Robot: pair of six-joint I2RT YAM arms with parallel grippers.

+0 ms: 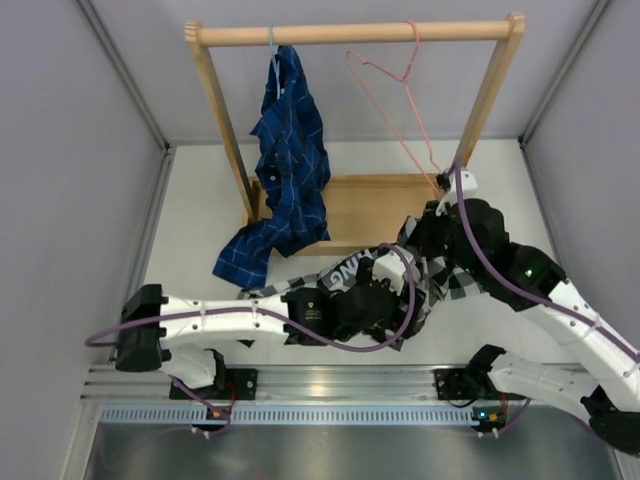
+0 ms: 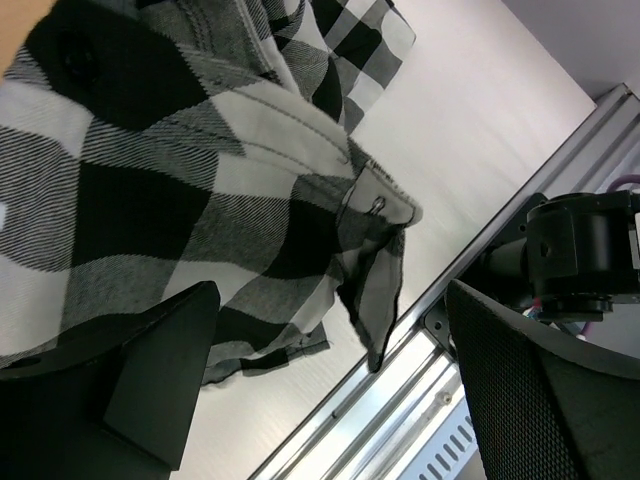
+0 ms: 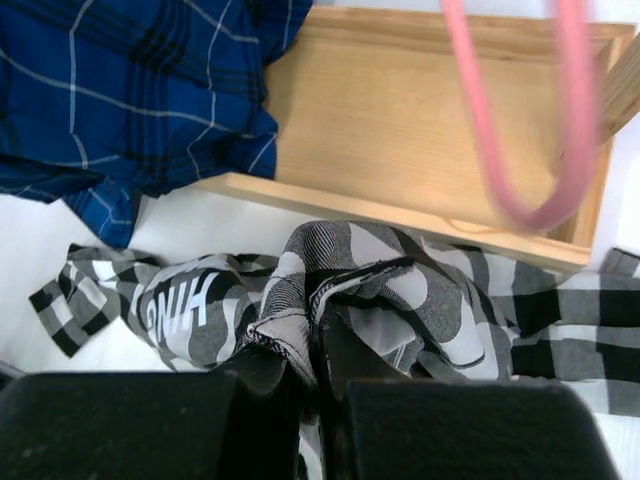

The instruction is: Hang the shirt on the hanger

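Note:
The black-and-white checked shirt (image 1: 352, 272) lies crumpled on the table between my arms, its white lettering showing. In the right wrist view my right gripper (image 3: 318, 352) is shut on a raised fold of the shirt (image 3: 400, 290). The pink wire hanger (image 1: 395, 75) hangs from the rack's rail, and its lower corner (image 3: 520, 205) hangs just above and beyond my right gripper (image 1: 425, 240). My left gripper (image 1: 392, 288) hovers over the shirt. In the left wrist view it (image 2: 330, 385) is wide open and empty, with the shirt's buttoned cuff (image 2: 375, 205) beyond the fingers (image 2: 160, 370).
A wooden rack (image 1: 350, 33) stands at the back with a shallow wooden base tray (image 1: 375, 205). A dark blue plaid shirt (image 1: 290, 170) hangs from its left end and trails onto the table. The metal rail (image 2: 400, 400) at the table's near edge is below my left gripper.

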